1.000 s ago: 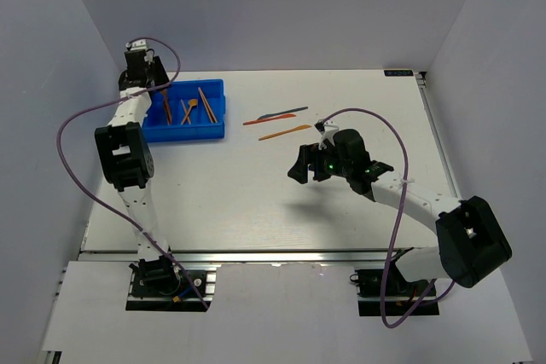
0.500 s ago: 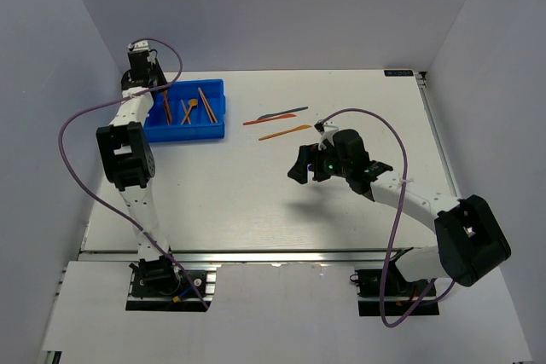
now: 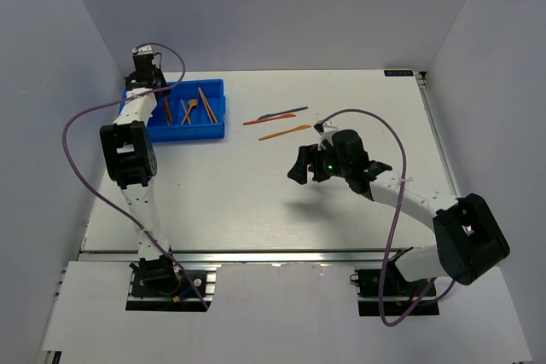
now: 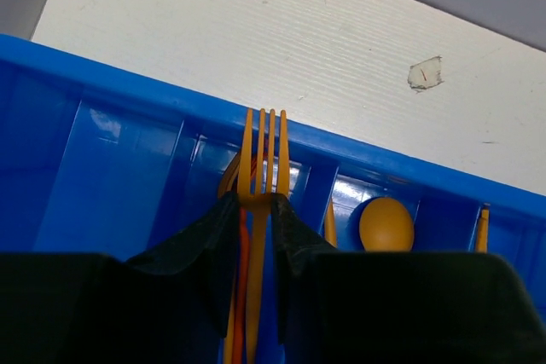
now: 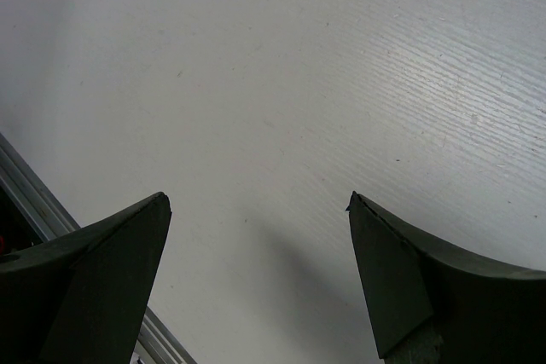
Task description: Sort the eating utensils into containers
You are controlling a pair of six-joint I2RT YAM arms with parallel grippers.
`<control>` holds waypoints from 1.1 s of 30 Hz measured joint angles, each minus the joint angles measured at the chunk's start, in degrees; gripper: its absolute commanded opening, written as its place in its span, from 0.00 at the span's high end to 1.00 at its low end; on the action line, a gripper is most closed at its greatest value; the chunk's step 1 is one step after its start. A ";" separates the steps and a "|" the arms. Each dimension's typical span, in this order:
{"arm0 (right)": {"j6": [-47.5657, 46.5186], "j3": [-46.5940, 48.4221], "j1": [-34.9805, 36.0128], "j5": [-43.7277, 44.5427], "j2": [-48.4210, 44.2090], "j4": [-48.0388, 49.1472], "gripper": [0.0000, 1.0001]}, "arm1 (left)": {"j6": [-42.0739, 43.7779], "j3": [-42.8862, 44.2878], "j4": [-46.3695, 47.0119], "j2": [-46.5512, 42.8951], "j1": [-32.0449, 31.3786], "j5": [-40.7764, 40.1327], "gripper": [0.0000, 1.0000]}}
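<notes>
Above the blue tray (image 4: 111,151), the left gripper (image 4: 256,204) covers the orange fork (image 4: 263,138) below its tines. Whether it pinches the fork cannot be told. Its black body hides the tray's near half and the handle of an orange spoon (image 4: 386,223). From overhead, the orange spoon inside the tray can be identified.

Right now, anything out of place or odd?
Three lie loose on the table right of the blue tray: dark utensil, red utensil, orange utensil. The left pincer is closing around an orange fork whose tines overlap the tray's far rim. Behind the tray, a small chip in the table.
</notes>
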 measured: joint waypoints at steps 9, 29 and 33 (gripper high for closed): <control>-0.02 0.00 0.00 0.02 -0.02 0.00 0.11 | 0.79 0.00 -0.83 1.66 -0.13 -2.67 0.77; 0.00 0.00 0.00 -0.24 -0.02 0.00 0.11 | 1.09 -3.43 1.75 -0.72 -0.15 -0.11 0.56; 0.00 0.00 0.00 -0.26 0.00 0.00 0.11 | 0.52 -4.35 3.34 -2.54 -0.15 1.68 0.58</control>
